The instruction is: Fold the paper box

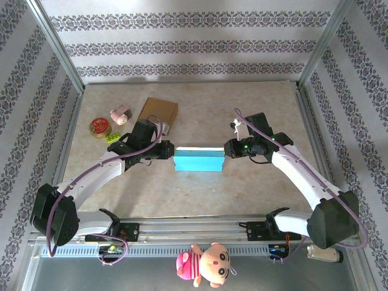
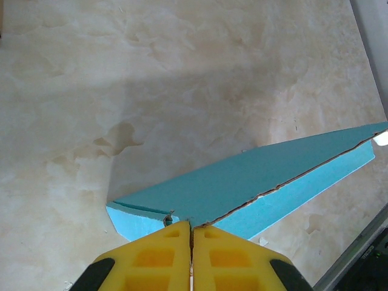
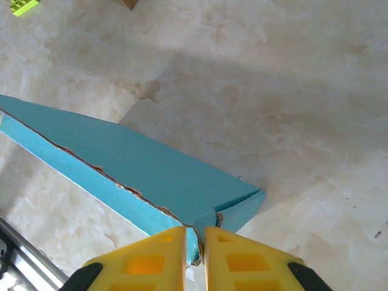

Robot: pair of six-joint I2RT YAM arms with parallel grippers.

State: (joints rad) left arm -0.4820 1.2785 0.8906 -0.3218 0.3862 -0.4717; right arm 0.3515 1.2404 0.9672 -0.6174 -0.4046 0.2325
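Note:
The paper box (image 1: 198, 160) is a long, low turquoise carton lying crosswise at the table's middle. In the top view my left gripper (image 1: 169, 151) meets its left end and my right gripper (image 1: 227, 148) its right end. In the left wrist view the yellow fingers (image 2: 159, 257) are pressed together at the box's (image 2: 242, 188) torn top corner, shut on the edge of the cardboard. The right wrist view has my right gripper (image 3: 194, 237) still partly open around a thin end flap of the box (image 3: 151, 176), the cardboard between the two yellow fingers (image 3: 242, 260).
At the back left lie a flat brown cardboard piece (image 1: 159, 113), a small pink roll (image 1: 120, 114), a red round tin (image 1: 99, 127) and a green brick (image 1: 113, 137). A pink plush toy (image 1: 204, 265) sits beyond the near rail. Metal frame posts edge the table.

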